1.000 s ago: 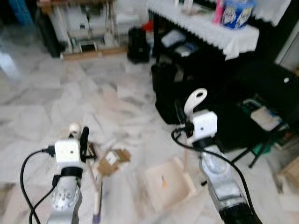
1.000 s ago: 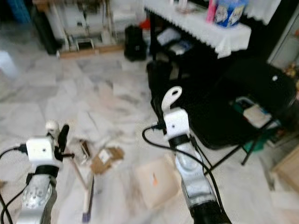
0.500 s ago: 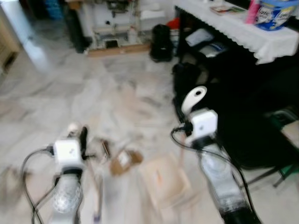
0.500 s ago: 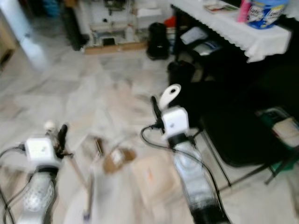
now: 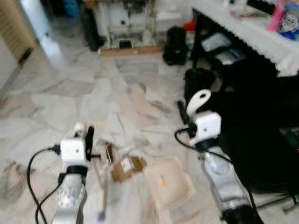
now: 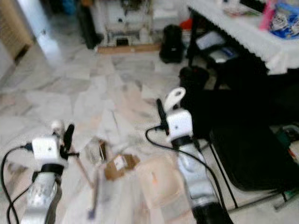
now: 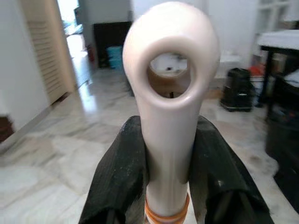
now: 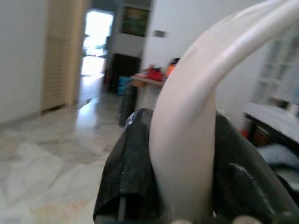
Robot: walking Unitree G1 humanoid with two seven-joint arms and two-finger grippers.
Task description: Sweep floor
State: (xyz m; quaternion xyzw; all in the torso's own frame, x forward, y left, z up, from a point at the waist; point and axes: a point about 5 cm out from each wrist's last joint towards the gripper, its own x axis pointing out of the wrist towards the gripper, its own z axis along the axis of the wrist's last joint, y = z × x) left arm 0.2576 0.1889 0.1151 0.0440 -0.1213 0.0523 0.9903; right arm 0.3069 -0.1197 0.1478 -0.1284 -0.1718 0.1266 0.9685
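Observation:
My left gripper (image 5: 84,135) is shut on the top of a cream broom handle (image 7: 170,93), whose end has a hole in it. The broom stick (image 5: 99,186) slants down to the marble floor beside a piece of brown cardboard litter (image 5: 126,167). My right gripper (image 5: 189,112) is shut on the curved cream handle (image 8: 187,116) of a dustpan. The cream dustpan (image 5: 169,185) rests on the floor between my two arms, just right of the cardboard. Black fingers (image 7: 117,172) flank the broom handle in the left wrist view.
A black table with a white lace cloth (image 5: 243,28) stands at the right, with black bags (image 5: 175,44) and a black chair (image 5: 266,154) under and beside it. Shelves with clutter (image 5: 131,23) line the back wall. A louvred door (image 5: 18,28) is at the far left.
The whole picture has shifted, so the camera has turned left: the table slid right and the door came in. Both grippers keep their hold on broom and dustpan.

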